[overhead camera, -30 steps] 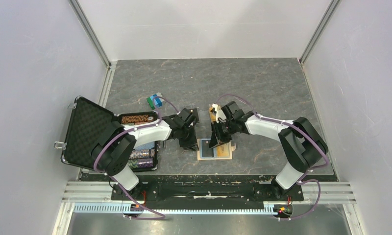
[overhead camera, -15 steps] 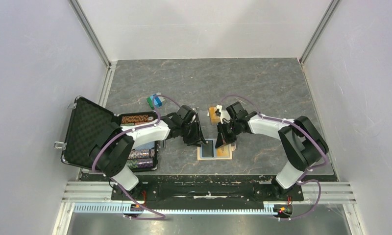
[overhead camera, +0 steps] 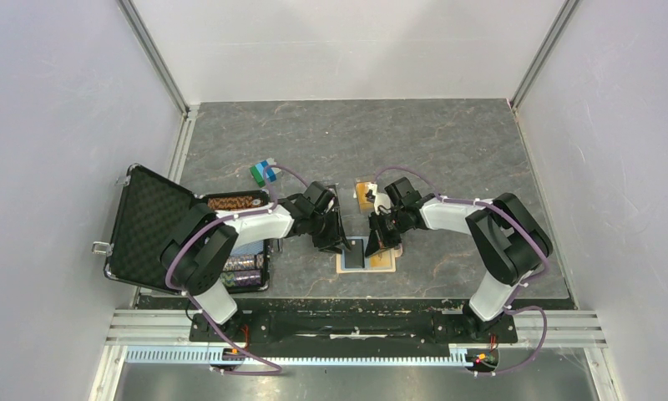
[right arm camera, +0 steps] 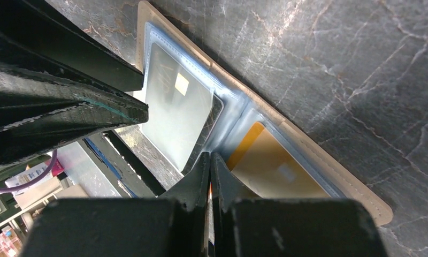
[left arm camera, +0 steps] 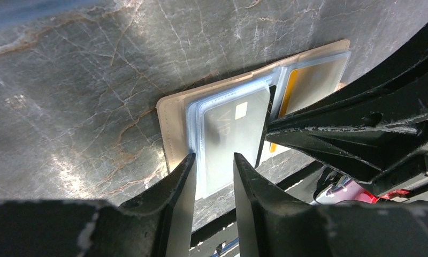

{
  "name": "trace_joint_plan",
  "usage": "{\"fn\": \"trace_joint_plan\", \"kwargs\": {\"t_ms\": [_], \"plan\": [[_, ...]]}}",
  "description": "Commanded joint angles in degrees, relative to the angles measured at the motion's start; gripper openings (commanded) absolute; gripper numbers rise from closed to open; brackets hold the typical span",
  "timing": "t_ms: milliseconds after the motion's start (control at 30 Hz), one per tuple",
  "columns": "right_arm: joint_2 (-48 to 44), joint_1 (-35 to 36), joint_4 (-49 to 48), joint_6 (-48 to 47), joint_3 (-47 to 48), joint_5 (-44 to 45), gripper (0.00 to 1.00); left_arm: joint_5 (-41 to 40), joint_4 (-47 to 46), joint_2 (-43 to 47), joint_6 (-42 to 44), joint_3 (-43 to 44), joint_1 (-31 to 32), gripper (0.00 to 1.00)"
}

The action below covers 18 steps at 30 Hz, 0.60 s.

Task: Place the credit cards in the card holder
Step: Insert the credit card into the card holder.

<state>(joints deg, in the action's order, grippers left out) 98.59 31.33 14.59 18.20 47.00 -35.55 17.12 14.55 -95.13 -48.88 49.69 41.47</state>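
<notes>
Two likely stiff, slick cards, best pinched edgewise, sit sleeved in the open holder on the table; left gripper parted astride the grey one, right gripper clenched beside the orange.

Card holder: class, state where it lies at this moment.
Top view: the card holder lies open on the table, near its front edge and centre, beneath the left gripper and the right gripper.
</notes>
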Motion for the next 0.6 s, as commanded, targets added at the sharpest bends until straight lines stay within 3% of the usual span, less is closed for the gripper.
{"fn": "trace_joint_plan", "kwargs": {"t_ms": [0, 100, 300, 567], "plan": [[1.8, 0.2, -1.4, -1.1, -1.2, 1.4, 0.00, 2.1, -2.2, -1.2, -1.1, 0.4, -0.2, 0.37], [2.0, 0.2, -1.3, -1.1, -1.4, 1.4, 0.00, 2.9, -3.6, -1.4, -1.5, 0.3, -0.2, 0.37], [2.4, 0.2, -1.5, -1.2, -1.5, 1.4, 0.00, 4.8, -6.1, -0.1, -2.3, 0.3, -0.1, 0.26], [2.7, 0.3, -1.4, -1.1, -1.5, 1.5, 0.00, 6.0, -8.8, 2.8, -2.9, -0.3, -0.1, 0.26]]}}
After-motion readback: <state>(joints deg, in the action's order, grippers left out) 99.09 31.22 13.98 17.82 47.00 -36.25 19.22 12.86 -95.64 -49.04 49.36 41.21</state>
